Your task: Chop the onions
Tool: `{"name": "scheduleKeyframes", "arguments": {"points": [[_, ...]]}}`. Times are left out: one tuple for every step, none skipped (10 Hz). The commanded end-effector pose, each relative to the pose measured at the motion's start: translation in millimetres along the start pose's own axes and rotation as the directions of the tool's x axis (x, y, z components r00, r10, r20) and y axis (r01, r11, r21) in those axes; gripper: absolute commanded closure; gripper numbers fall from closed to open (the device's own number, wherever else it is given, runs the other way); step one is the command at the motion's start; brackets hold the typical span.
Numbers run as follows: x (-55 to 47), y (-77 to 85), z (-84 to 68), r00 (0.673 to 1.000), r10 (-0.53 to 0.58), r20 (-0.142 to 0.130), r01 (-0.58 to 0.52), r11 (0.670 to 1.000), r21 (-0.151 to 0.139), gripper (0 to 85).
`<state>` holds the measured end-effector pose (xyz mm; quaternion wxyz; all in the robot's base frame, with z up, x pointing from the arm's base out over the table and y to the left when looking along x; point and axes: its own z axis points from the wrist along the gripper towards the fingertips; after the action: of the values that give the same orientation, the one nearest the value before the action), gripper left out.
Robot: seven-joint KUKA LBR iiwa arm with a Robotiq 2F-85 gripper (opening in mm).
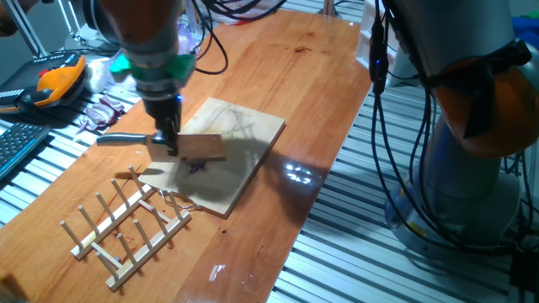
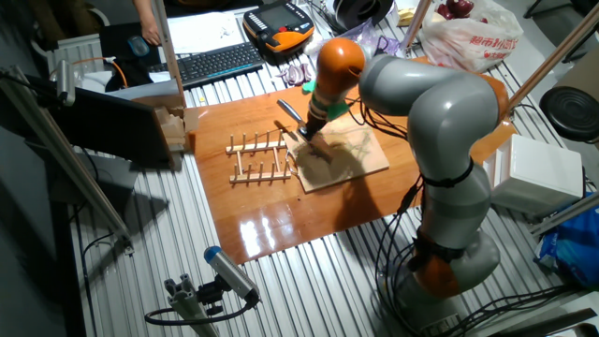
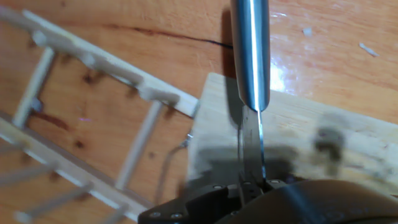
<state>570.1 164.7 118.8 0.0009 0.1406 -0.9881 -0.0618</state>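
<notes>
A few small purple onions bits (image 1: pixel 198 167) lie on the pale wooden board (image 1: pixel 240 139), just under the knife's broad blade (image 1: pixel 205 148). My gripper (image 1: pixel 169 140) is shut on the knife where the blade meets its steel handle (image 1: pixel 118 139), which sticks out to the left. In the other fixed view the gripper (image 2: pixel 314 128) stands over the board's (image 2: pixel 356 154) left part. In the hand view the knife's steel handle (image 3: pixel 250 50) runs away from my gripper (image 3: pixel 252 185) above the board (image 3: pixel 329 127). The onions are hidden there.
A wooden peg rack (image 1: pixel 126 223) lies against the board's near-left edge. A heap of purple onion scraps (image 1: pixel 103 112) sits at the table's left edge, beside an orange pendant (image 1: pixel 55 82) and a keyboard. The robot's base (image 1: pixel 472 126) stands at the right.
</notes>
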Motion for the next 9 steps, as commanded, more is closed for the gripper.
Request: {"name": "scheduleKeyframes", "arguments": {"points": [[-1.8, 10.5, -11.3, 0.999, 0.043, -0.001, -0.043, 0.999, -0.004, 85.0], [-3.3, 20.9, -21.6, 0.997, 0.072, -0.005, -0.072, 0.997, -0.009, 85.0], [-5.1, 29.3, -31.5, 0.993, 0.113, -0.011, -0.114, 0.993, -0.041, 85.0], [-6.9, 36.1, -40.1, 0.988, 0.153, -0.019, -0.154, 0.985, -0.072, 85.0], [-5.7, 44.7, -47.1, 0.981, 0.190, -0.025, -0.191, 0.979, -0.073, 85.0], [-2.6, 49.0, -49.8, 0.973, 0.229, -0.023, -0.230, 0.969, -0.087, 85.0], [-0.1, 49.6, -51.8, 0.965, 0.262, -0.027, -0.264, 0.957, -0.120, 85.0], [0.6, 49.3, -52.9, 0.963, 0.269, -0.031, -0.270, 0.953, -0.137, 85.0], [1.0, 51.3, -53.1, 0.959, 0.283, -0.030, -0.284, 0.947, -0.148, 85.0]]}}
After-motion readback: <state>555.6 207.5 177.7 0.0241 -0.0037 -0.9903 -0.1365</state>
